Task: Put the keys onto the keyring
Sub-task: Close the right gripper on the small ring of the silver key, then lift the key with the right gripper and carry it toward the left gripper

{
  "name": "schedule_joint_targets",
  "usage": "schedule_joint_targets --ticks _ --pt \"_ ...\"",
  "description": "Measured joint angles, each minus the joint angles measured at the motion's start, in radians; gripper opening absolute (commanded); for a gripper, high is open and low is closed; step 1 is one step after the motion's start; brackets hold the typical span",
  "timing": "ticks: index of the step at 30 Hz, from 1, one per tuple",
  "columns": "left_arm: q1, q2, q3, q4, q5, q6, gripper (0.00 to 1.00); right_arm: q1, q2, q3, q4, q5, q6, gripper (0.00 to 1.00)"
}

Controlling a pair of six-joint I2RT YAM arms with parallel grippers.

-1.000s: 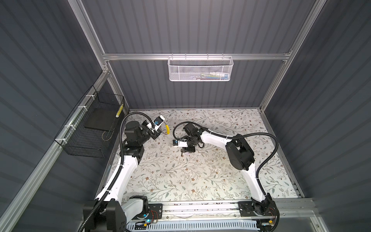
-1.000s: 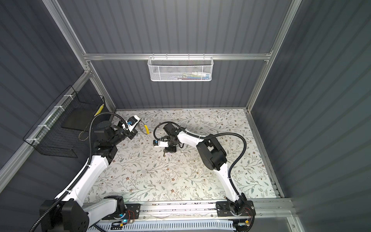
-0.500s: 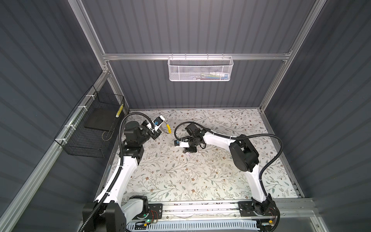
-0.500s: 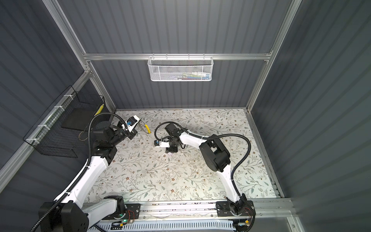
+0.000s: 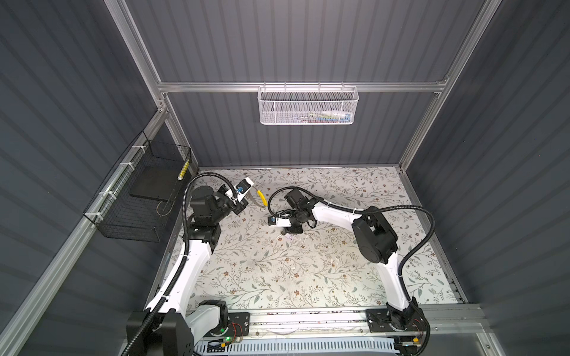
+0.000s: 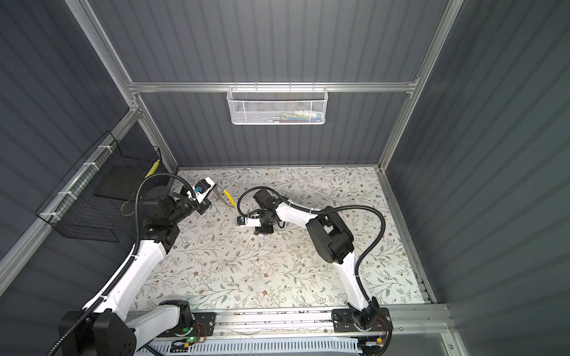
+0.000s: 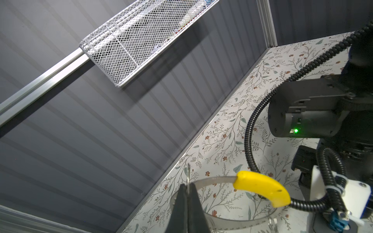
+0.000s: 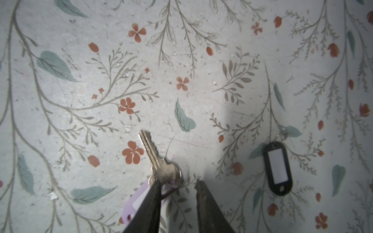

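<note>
My left gripper (image 7: 187,188) is shut on the thin grey band of the keyring (image 7: 214,180), a large hoop with a yellow tag (image 7: 260,189), held up off the table. Both top views show the yellow tag (image 5: 261,197) (image 6: 229,197) at the back left. One of the keys, a metal key (image 8: 149,150) with a lilac tag (image 8: 135,201), lies flat on the floral table. My right gripper (image 8: 178,187) is open just above it, one finger (image 8: 153,197) covering part of the lilac tag. The black-rimmed tag (image 8: 277,167) lies apart to the side.
A white mesh basket (image 5: 308,104) hangs on the back wall and a black wire basket (image 5: 135,197) on the left wall. The right arm's black cable (image 7: 248,141) loops close behind the held hoop.
The left gripper has stayed almost still, holding the keyring. The right gripper has stayed over the lilac-tagged key with its jaws about as wide as before.
</note>
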State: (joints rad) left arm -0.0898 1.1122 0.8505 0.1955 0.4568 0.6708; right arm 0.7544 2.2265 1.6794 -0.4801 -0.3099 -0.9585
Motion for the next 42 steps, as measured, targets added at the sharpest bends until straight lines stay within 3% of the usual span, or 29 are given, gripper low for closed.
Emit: schedule_joint_targets --ticks 23,38,42 --pt "0.0 0.0 0.0 0.0 0.012 -0.006 0.0 -0.001 0.021 0.011 -0.007 -0.045 -0.003 0.2" --pt "0.0 0.001 0.0 0.002 0.016 -0.007 0.0 -0.001 0.023 0.011 -0.007 -0.057 0.003 0.01" --pt "0.0 0.001 0.0 0.004 0.016 -0.007 0.0 -0.001 0.022 0.008 -0.005 -0.063 0.005 0.0"
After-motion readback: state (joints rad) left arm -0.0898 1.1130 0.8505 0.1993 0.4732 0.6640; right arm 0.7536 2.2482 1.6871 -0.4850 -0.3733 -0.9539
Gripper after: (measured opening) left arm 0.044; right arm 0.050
